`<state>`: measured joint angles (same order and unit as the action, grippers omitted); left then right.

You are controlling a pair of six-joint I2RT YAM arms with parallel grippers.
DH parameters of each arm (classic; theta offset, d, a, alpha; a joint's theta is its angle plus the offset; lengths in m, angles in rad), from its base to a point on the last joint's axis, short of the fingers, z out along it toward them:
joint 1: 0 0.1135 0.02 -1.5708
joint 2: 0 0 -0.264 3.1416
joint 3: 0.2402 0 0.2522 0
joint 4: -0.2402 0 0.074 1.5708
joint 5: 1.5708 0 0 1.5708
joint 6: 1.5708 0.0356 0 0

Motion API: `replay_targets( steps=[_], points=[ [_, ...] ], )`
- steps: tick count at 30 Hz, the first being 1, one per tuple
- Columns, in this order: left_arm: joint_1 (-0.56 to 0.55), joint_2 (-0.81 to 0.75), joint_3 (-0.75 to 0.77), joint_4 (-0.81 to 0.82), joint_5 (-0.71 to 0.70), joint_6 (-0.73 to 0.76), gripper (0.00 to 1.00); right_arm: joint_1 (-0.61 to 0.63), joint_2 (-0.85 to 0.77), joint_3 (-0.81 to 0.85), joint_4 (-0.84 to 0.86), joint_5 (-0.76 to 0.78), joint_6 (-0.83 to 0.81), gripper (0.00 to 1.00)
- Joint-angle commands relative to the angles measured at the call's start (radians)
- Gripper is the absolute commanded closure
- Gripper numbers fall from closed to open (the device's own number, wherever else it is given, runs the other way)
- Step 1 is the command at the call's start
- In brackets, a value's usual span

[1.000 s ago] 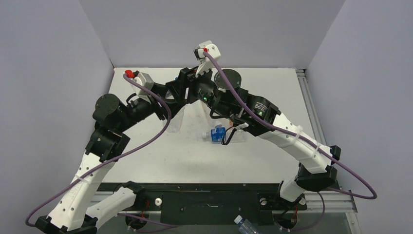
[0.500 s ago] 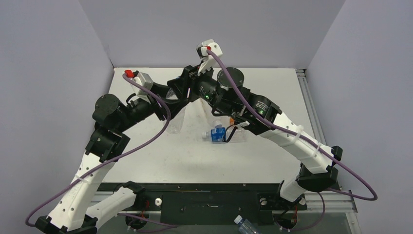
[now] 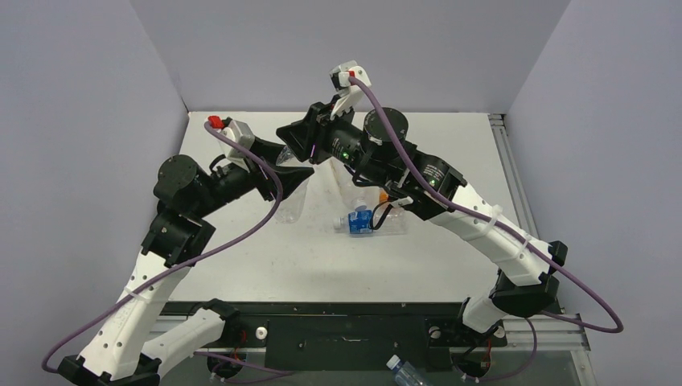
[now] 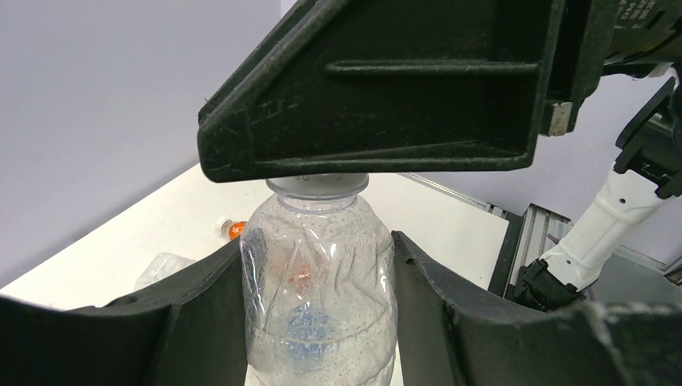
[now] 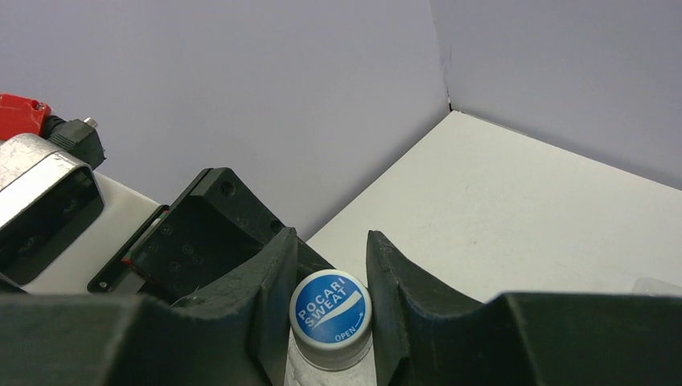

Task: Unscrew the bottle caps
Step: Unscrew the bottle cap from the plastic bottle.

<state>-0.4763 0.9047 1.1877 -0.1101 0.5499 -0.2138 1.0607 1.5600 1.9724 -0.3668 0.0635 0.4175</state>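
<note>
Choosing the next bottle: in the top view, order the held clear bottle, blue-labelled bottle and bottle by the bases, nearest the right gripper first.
1. clear bottle, held just beneath the right gripper
2. blue-labelled bottle, lying mid-table
3. bottle by the bases, near edge

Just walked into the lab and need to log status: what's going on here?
The left claw grips a clear, crinkled plastic bottle around its body. The right claw is shut on that bottle's round blue-topped plastic cap, which looks still seated on the neck. A blue-labelled plastic bottle lies on the white table nearby.
</note>
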Motion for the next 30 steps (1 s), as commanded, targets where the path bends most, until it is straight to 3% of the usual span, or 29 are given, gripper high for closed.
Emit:
replay_targets(
  steps=[1,5,8,19,22,23,30],
  points=[
    [-0.005,-0.003,0.012,0.06,0.008,-0.014,1.0,-0.007,-0.034,-0.004,0.037,-0.02,0.012,0.74],
    [-0.005,0.0,0.019,0.062,0.0,-0.02,1.0,-0.005,-0.035,-0.006,0.027,-0.013,-0.001,0.81],
    [-0.005,0.003,0.024,0.06,-0.007,-0.027,1.0,0.005,-0.038,-0.014,0.017,0.014,-0.03,0.76],
    [-0.005,0.012,0.038,0.061,-0.021,-0.049,1.0,0.007,-0.064,-0.046,0.027,0.03,-0.041,0.75],
    [-0.005,0.015,0.05,0.064,0.001,-0.056,1.0,0.002,-0.07,-0.045,0.018,-0.008,-0.05,0.94],
    [-0.005,0.016,0.055,0.068,0.012,-0.063,1.0,-0.009,-0.072,-0.046,0.018,-0.068,-0.054,1.0],
    [-0.004,0.028,0.106,0.154,0.27,-0.241,1.0,-0.084,-0.145,-0.115,0.137,-0.577,-0.045,1.0]
  ],
)
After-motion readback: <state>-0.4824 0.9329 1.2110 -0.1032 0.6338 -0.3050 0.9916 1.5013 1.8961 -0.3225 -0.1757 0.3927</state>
